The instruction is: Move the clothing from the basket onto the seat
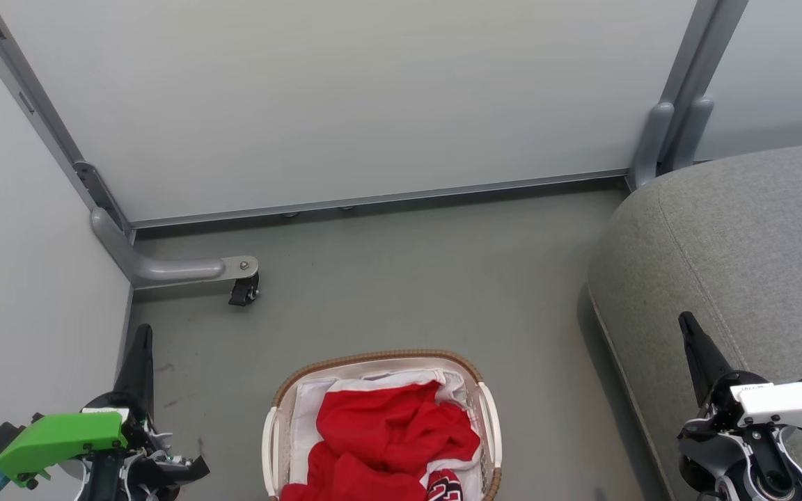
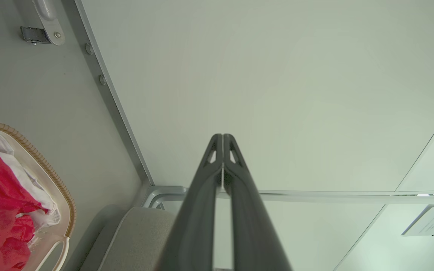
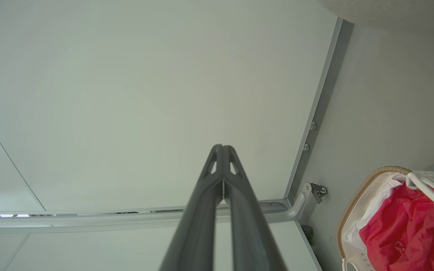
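Both pincers are clenched empty: left pincer (image 1: 140, 344) and right pincer (image 1: 688, 330) flank the basket (image 1: 373, 359), the clothing (image 1: 387, 431) heaped inside, the seat (image 1: 756, 229) by the right one. First pick not yet begun, I judge; next I open one and reach in.

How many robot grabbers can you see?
2. The left gripper is at the lower left beside the wall; the right gripper is at the lower right, by the seat.
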